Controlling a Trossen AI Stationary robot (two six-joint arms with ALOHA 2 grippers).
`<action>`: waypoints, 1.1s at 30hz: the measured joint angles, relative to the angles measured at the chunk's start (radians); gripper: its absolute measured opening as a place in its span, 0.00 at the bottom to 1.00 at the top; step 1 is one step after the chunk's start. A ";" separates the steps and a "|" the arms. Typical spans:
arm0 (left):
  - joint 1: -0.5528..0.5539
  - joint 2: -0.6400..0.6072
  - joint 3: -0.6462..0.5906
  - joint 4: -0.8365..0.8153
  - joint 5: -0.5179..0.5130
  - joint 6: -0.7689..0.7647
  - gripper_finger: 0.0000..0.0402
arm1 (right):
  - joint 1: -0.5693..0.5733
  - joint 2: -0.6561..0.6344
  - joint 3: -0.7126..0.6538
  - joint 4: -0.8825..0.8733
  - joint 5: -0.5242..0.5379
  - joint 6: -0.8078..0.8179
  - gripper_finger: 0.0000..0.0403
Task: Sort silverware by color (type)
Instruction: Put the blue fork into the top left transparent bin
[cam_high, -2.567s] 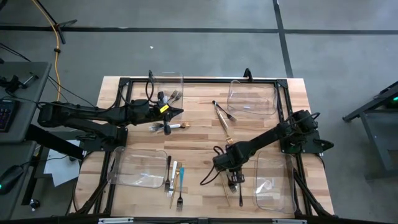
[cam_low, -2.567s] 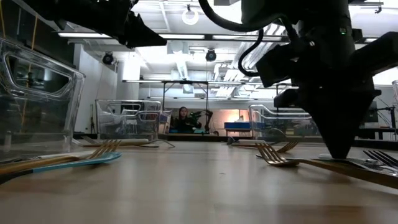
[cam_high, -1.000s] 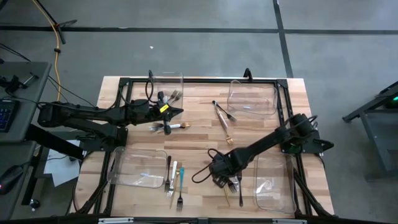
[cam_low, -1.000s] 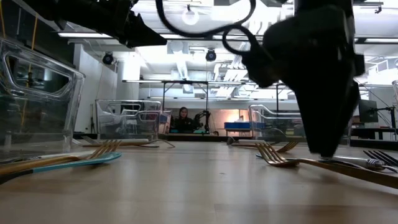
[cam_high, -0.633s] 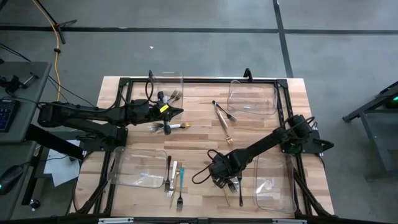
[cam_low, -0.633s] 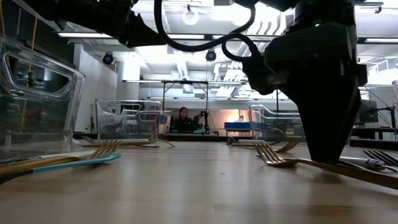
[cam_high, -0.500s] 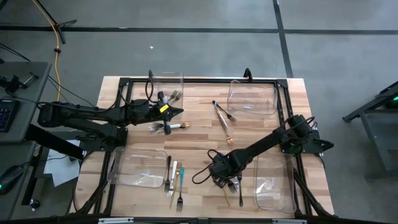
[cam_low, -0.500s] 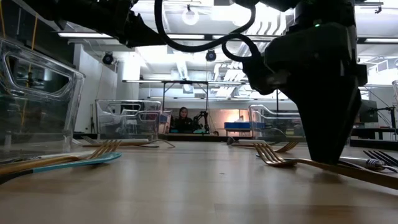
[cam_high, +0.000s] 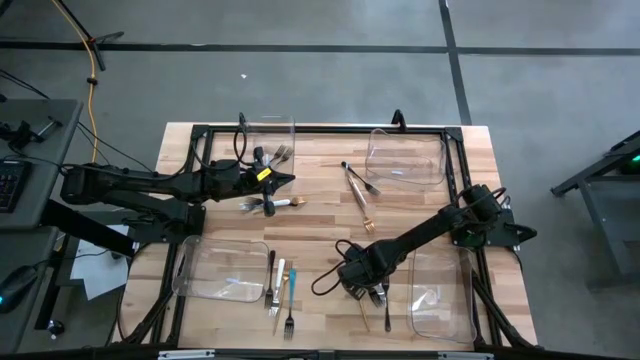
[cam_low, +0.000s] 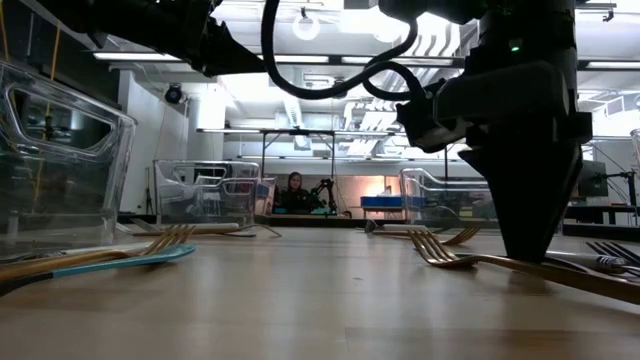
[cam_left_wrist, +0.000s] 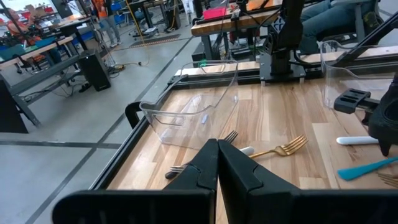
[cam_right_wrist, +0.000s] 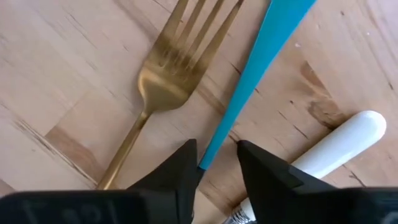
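Note:
My right gripper (cam_high: 364, 286) points down over a small heap of silverware near the table's near right. In the right wrist view its fingers stand narrowly apart astride the thin end of a teal handle (cam_right_wrist: 261, 62). A gold fork (cam_right_wrist: 171, 68) and a white handle (cam_right_wrist: 336, 146) lie flat on the wood on either side. In the low view my right gripper (cam_low: 524, 250) reaches down to the table behind a gold fork (cam_low: 450, 256). My left gripper (cam_left_wrist: 217, 152) is shut on nothing and hovers at the far left, above a few forks (cam_high: 270, 203). My right gripper comes from above with one finger (cam_right_wrist: 185, 163) right at the teal handle's thin end (cam_right_wrist: 210, 155) and the other a little apart from it. I cannot tell whether a finger touches it. The utensil lies flat on the table.
Clear plastic bins stand at the far left (cam_high: 268, 135), far right (cam_high: 405, 155), near left (cam_high: 222, 270) and near right (cam_high: 440, 290). More silverware lies near the near-left bin (cam_high: 280, 290) and at the far middle (cam_high: 358, 185). A person sits in the room beyond (cam_low: 295, 190).
My right gripper has stayed low over the heap at the near right and has turned a good way round, now pointing straight down. The white-handled piece in the heap has shifted a little.

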 joint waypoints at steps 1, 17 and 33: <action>0.000 0.000 0.000 0.000 0.000 0.000 0.00 | 0.000 0.000 0.000 0.000 0.000 0.000 0.26; 0.000 0.000 0.000 -0.001 0.000 0.000 0.00 | -0.001 0.000 -0.002 0.005 0.013 -0.033 0.05; 0.000 0.000 0.000 -0.007 0.000 0.000 0.00 | -0.039 -0.045 -0.004 -0.022 0.017 -0.122 0.01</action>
